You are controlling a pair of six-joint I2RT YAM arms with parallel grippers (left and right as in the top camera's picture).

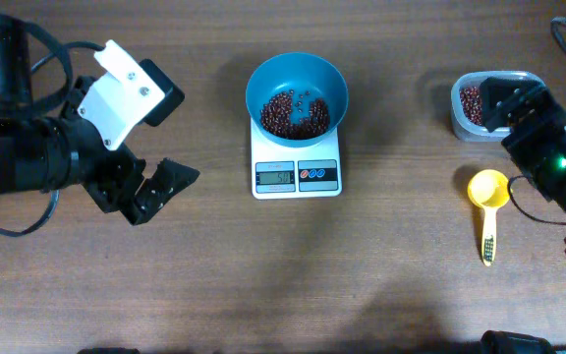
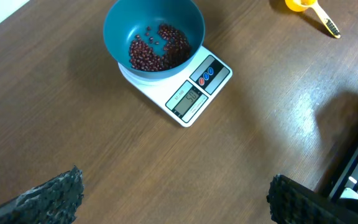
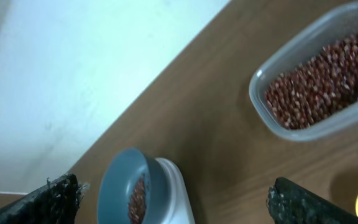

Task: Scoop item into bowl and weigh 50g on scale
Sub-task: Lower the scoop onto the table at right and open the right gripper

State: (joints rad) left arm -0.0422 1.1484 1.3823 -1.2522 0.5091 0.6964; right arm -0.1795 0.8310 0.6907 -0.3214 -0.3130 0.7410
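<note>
The table [image 1: 165,295] is brown wood grain with a soft sheen. The bowl [image 1: 266,84], the scale [image 1: 261,152], the clear tub [image 1: 463,132] and the yellow scoop [image 1: 488,189] look like smooth plastic, and the beans [image 1: 293,116] are smooth and faintly glossy. The left gripper [image 2: 176,202] has rough, grainy black finger pads [image 2: 51,196].

The brown wood-grain table [image 1: 381,275] carries three items directly. The white scale [image 1: 297,177] sits at upper centre of the overhead frame. A clear tub [image 1: 456,116] rests at upper right. A yellow scoop [image 1: 488,190] lies just below the tub, handle toward the lower edge, well apart from the scale.
</note>
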